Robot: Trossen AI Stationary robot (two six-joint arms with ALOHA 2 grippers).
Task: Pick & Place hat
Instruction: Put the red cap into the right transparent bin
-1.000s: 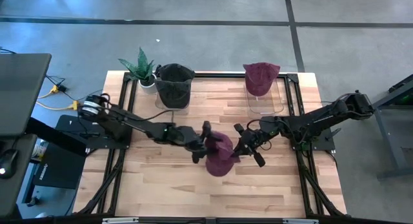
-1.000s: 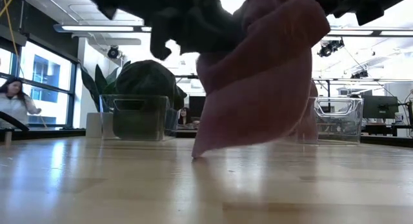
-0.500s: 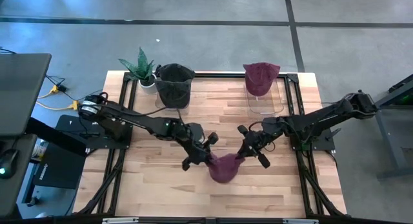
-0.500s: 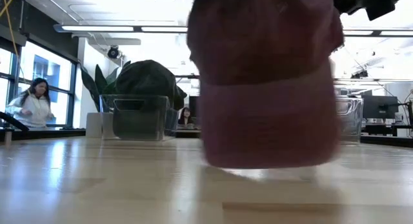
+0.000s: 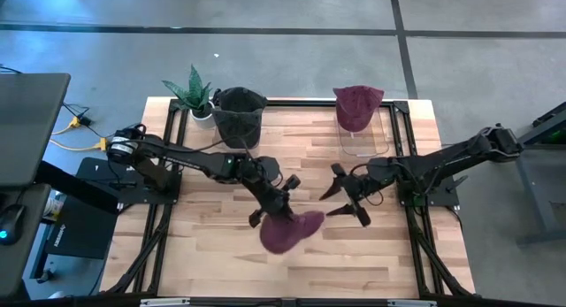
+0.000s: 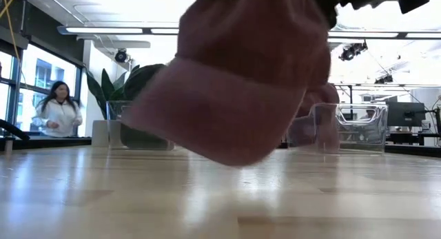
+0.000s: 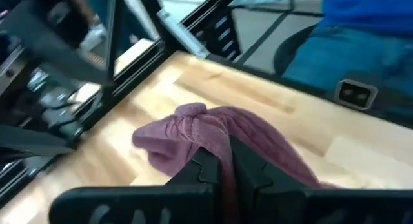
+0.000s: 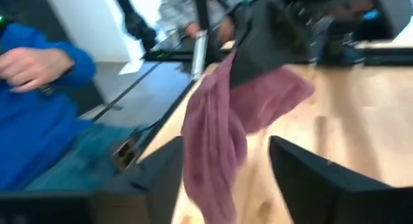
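Note:
The maroon hat (image 5: 287, 232) hangs bunched from my left gripper (image 5: 272, 210), which is shut on it near the table's middle. The low view shows the hat (image 6: 241, 80) large and close, and the left wrist view shows the hat (image 7: 213, 130) just past the fingers. My right gripper (image 5: 340, 198) stands open a little to the hat's right with nothing between its fingers. In the right wrist view the hat (image 8: 216, 140) dangles in front of those open fingers. My left gripper pinches a gathered fold of the hat's cloth (image 7: 224, 150) between its two fingers (image 7: 248, 172), several layers thick. The fingers slant down from the table's far left. The hat hangs slack below them, and in the low view it looks clear of the table.
A second maroon hat (image 5: 358, 103) sits on a clear bin (image 5: 363, 139) at the far right. A dark hat tops another bin (image 5: 239, 112) at the far left, beside a potted plant (image 5: 193, 90). People are in the room beyond the table.
My left gripper has shut on the hat, turned and risen. My right gripper has opened, let go of the hat and drawn back slightly toward the table's right. The hat has swung toward the near left and now hangs from my left gripper alone.

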